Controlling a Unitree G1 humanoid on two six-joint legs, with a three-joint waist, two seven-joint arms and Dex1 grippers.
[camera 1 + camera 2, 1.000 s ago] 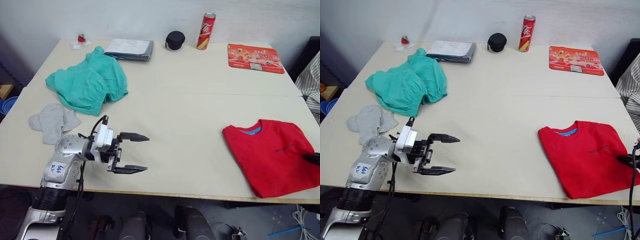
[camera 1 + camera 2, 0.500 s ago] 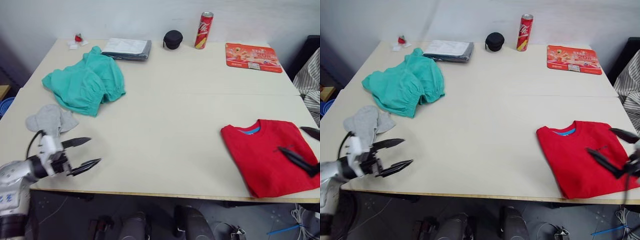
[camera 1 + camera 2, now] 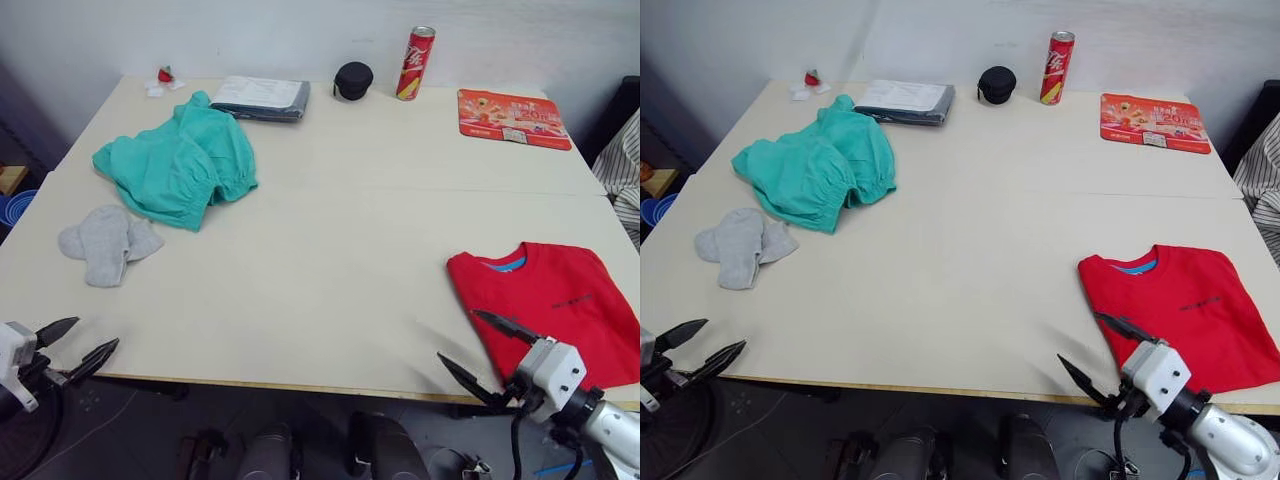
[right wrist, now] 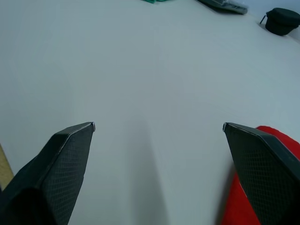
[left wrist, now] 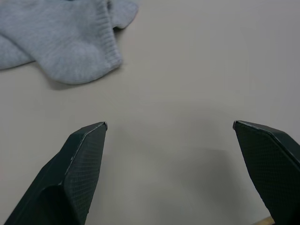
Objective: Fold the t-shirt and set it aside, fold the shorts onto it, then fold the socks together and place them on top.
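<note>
The red t-shirt (image 3: 555,305) lies folded flat at the table's front right, blue collar facing the far side. My right gripper (image 3: 458,335) hovers open and empty at the front edge, just left of the shirt; its wrist view shows the shirt's edge (image 4: 243,206) beside one finger. The teal shorts (image 3: 178,165) lie crumpled at the back left. In front of them, the grey socks (image 3: 105,243) lie overlapping. My left gripper (image 3: 95,333) stands open and empty at the front left corner, short of the socks (image 5: 65,42).
Along the far edge stand a red can (image 3: 414,62), a black round case (image 3: 352,80), a flat grey folded packet (image 3: 262,98), an orange mat (image 3: 513,118) and a small red item (image 3: 160,78). Striped fabric (image 3: 625,180) hangs off the right side.
My right gripper opened, let go of the t-shirt and drew back to the front edge. The left gripper pulled back from mid-table to the front left corner, staying open.
</note>
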